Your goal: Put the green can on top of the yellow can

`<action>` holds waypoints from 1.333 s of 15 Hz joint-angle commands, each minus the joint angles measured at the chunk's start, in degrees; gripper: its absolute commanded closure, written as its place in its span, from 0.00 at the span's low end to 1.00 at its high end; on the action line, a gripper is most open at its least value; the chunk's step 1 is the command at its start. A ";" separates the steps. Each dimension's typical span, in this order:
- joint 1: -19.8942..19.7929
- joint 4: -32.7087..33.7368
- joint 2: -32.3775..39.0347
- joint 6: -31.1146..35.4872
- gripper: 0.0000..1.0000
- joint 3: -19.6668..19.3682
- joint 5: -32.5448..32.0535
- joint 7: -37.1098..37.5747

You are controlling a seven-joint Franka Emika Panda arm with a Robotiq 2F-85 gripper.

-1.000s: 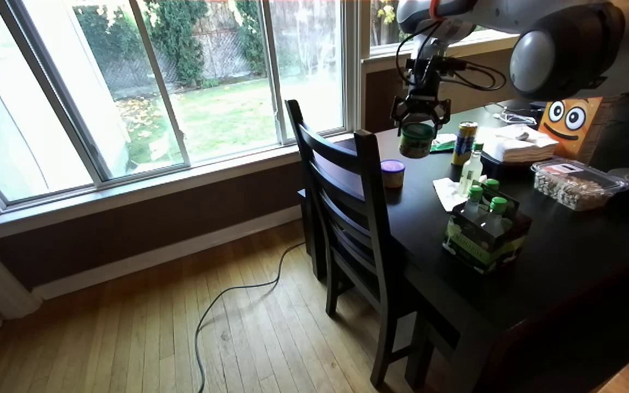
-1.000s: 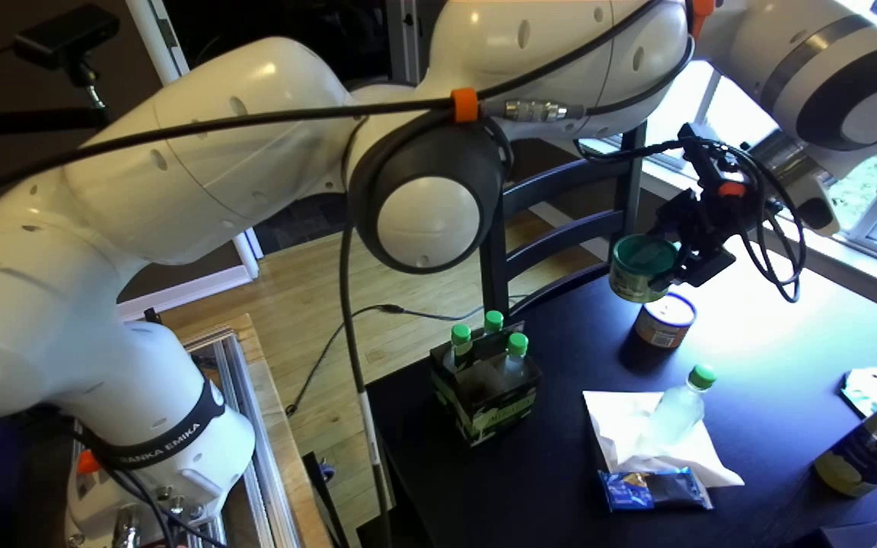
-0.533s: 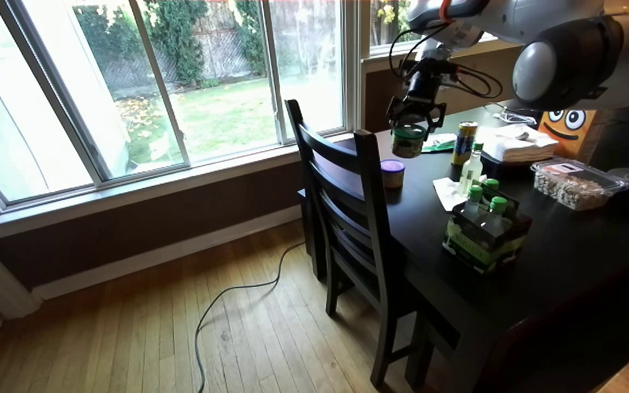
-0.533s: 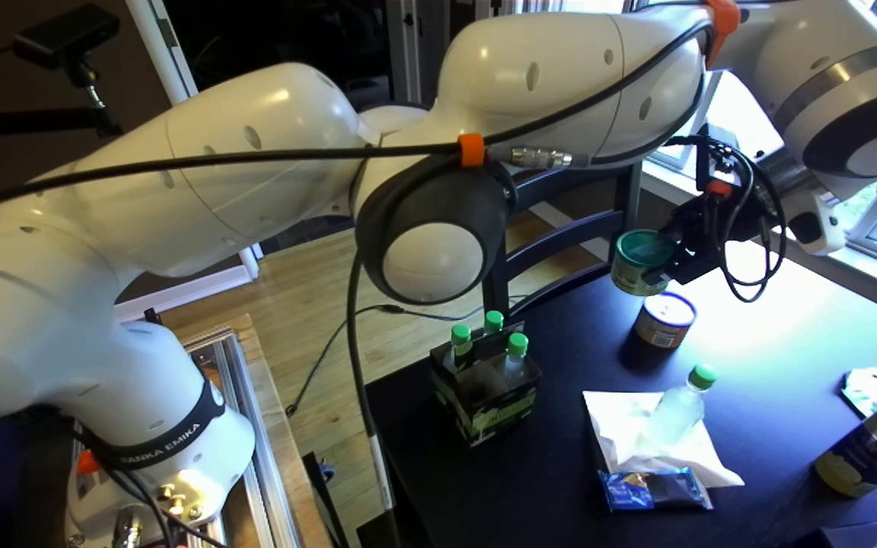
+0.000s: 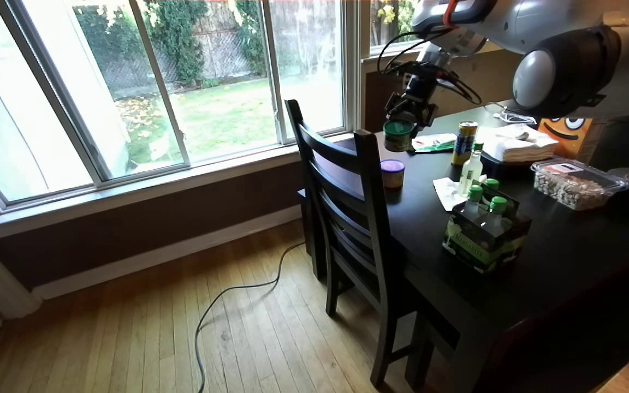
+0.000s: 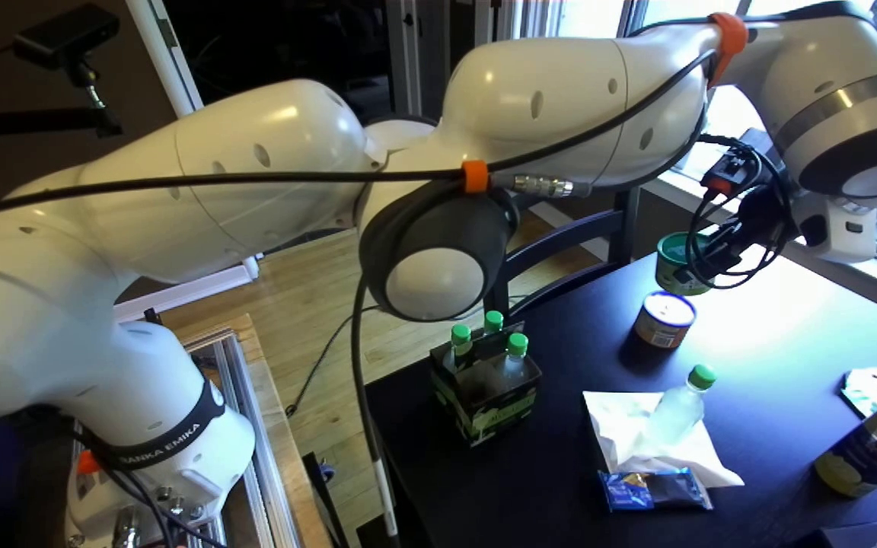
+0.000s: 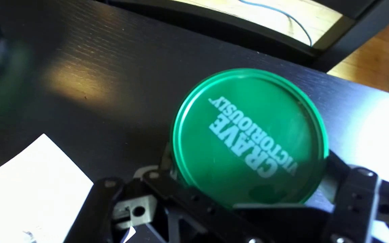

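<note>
The green can [image 5: 398, 140] has a green lid and hangs above the table. It also shows in an exterior view [image 6: 680, 268] and in the wrist view [image 7: 245, 125]. My gripper [image 5: 401, 131] is shut around its sides, and the can looks slightly tilted. A short can with a purple-blue rimmed lid and orange-tan side [image 5: 392, 174] stands upright below it; there is a gap between them. That short can [image 6: 664, 323] is hidden in the wrist view by the green lid. A taller yellow and dark blue can [image 5: 464, 143] stands farther off on the table.
A chair back [image 5: 372, 185] rises at the table edge beside the short can. A bottle carton [image 5: 486, 240], a bottle [image 5: 471, 173] on a napkin [image 5: 449, 195], a wrapped bar [image 6: 655, 489] and a snack box [image 5: 576, 185] stand or lie on the table. A green-white packet [image 5: 434, 143] lies behind.
The held green can has moved left in an exterior view and right in the other view, over the short can. The gripper has tilted and the arm's upper links have sunk.
</note>
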 commanded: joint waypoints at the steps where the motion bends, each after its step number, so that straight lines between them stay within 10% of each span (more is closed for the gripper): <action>1: -0.24 1.14 0.65 0.18 0.05 0.94 -0.87 1.65; 5: -0.24 1.15 0.68 0.66 0.05 0.95 -0.88 3.04; 6: -0.24 1.14 0.68 0.67 0.30 0.95 -0.88 3.11; 20: -1.05 2.25 6.81 7.22 0.30 3.85 1.18 8.69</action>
